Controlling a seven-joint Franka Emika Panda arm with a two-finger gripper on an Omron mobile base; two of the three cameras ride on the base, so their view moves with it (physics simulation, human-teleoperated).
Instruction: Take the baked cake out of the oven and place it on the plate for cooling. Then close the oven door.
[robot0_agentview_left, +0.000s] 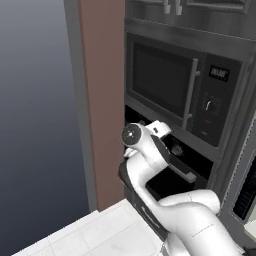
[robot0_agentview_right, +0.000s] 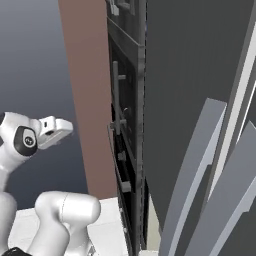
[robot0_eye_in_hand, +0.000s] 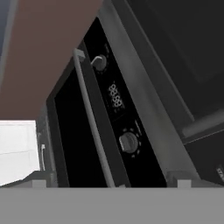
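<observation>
Judged from how things lie now, the task is at its very start: nothing has been taken out, and no cake or plate can be made out.

At the left stands a tall reddish-brown side panel (robot0_agentview_left: 102, 100) that closes off the cabinet column. Just right of it, low in the column, sits the wide black built-in oven (robot0_eye_in_hand: 116, 103) with its round knobs and small digital display on a control strip. Below that strip, the large black glass-fronted oven door (robot0_eye_in_hand: 72, 131) with its long silver bar handle (robot0_eye_in_hand: 89, 118) looks shut or very nearly shut against the oven front, though a narrow gap cannot be ruled out. Above the oven is a dark microwave (robot0_agentview_left: 175, 85) with a vertical handle, which plays no part here.

The white arm is bent toward the oven front, with the two-finger gripper (robot0_agentview_left: 159, 128) held near the door's upper edge, close to the handle but not touching it. Its jaws stand wide apart and hold nothing.

Left to do, then, is everything: pull the door down, bring the cake out, set it on the plate, and shut the door again.
</observation>
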